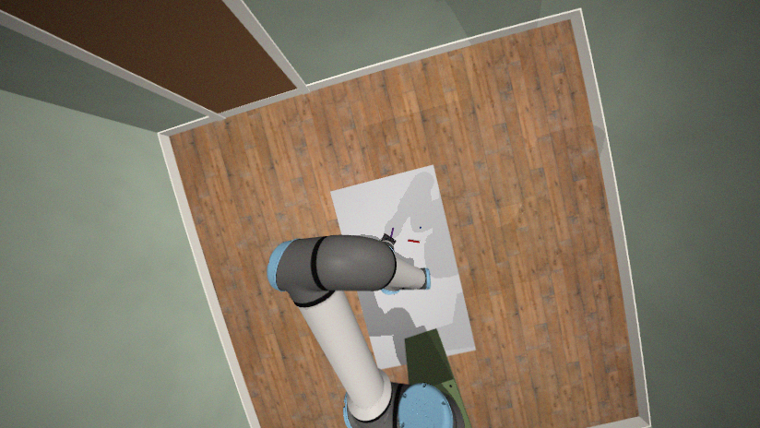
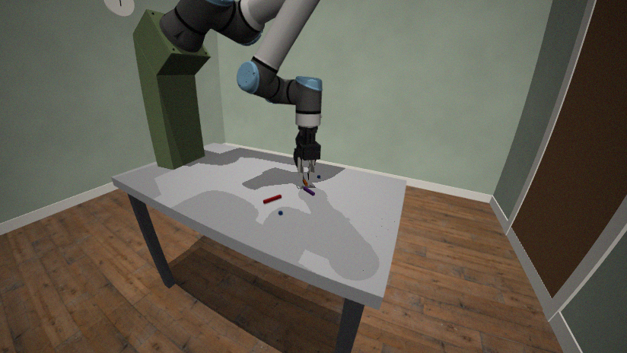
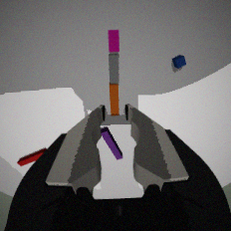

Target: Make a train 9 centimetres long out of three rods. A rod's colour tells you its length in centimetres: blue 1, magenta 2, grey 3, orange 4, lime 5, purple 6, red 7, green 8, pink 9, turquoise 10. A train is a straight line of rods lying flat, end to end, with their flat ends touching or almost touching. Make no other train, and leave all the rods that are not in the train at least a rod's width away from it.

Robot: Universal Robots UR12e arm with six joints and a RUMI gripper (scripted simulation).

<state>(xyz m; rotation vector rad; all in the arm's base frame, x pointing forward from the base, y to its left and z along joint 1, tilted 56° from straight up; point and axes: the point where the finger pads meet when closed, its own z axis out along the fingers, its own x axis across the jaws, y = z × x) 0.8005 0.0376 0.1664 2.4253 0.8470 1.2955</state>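
In the wrist view a magenta rod, a grey rod and an orange rod lie end to end in a nearly straight line. A very thin seam shows between magenta and grey; orange and grey look touching. My gripper is narrowly open, its fingertips on either side of the orange rod's near end with a gap at each side. A purple rod lies slanted beyond that end, apart from it. In the top view the arm hides the line.
A blue rod lies right of the line. A red rod and another blue rod lie farther off on the table. The green robot stand is at the back left.
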